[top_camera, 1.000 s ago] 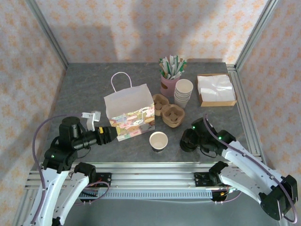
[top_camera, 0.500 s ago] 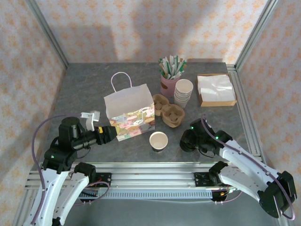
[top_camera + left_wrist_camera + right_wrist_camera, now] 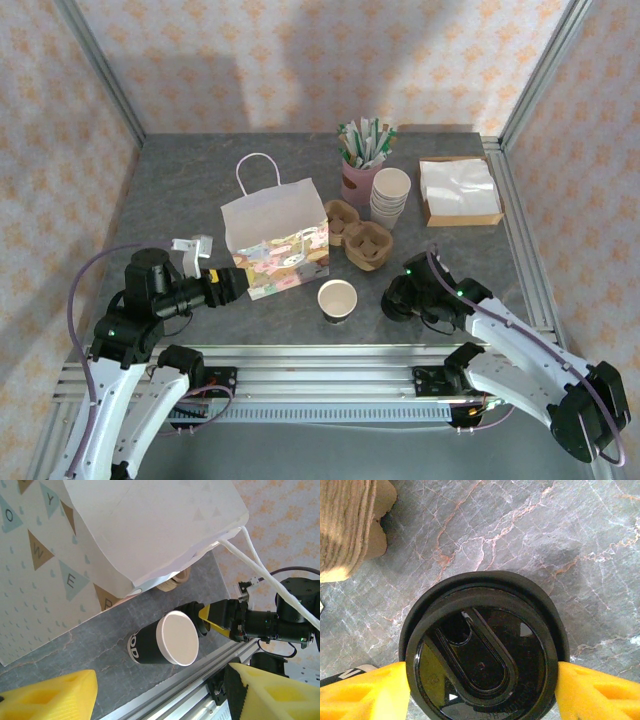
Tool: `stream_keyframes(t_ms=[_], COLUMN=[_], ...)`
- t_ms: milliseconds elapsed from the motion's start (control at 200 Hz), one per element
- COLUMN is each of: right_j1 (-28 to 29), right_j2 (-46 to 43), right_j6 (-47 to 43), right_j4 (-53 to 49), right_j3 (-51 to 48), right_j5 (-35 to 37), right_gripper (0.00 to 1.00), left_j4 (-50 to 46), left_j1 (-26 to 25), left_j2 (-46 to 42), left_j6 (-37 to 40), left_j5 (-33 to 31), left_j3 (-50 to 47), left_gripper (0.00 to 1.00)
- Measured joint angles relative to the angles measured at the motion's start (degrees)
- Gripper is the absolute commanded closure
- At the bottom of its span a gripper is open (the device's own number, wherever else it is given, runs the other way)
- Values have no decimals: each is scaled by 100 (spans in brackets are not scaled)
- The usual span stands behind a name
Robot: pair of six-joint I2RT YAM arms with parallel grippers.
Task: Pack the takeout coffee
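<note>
End effectors: R [image 3: 480,695] tighter round black lid [image 3: 480,645], grip unclear; L [image 3: 160,690] open.

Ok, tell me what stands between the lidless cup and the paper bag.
Nothing visible does. The cup stands apart, just in front of the right corner of the paper bag; the cup carrier sits farther back, beside the bag.

We see a table [image 3: 170,190] with a grey top veined like marble. Behind the table stands a back wall [image 3: 320,60] papered in cream with small orange floral motifs. The same paper covers the side walls [image 3: 50,200] to the table's left and right. Silver metal posts [image 3: 100,70] rise from the table's far corners. Aluminium rails [image 3: 330,360] run along its near edge. Soft shadows [image 3: 200,90] fall across the back wall.
</note>
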Motion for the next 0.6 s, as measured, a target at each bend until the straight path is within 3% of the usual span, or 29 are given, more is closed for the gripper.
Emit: stream_keyframes(t_ms=[265,601], right_j1=[0,166], right_j2=[-22,109], right_j6=[-184,-986], right_j4=[-404,-1622], right_j3=[238,1891], right_j5=[96,374], right_gripper=[31,34], left_j4=[-7,-57], left_j1=[0,0], left_j2=[0,-125], left_j6=[0,-2], left_j5=[-173,-525], left_j3=[0,0], left_gripper=[31,31])
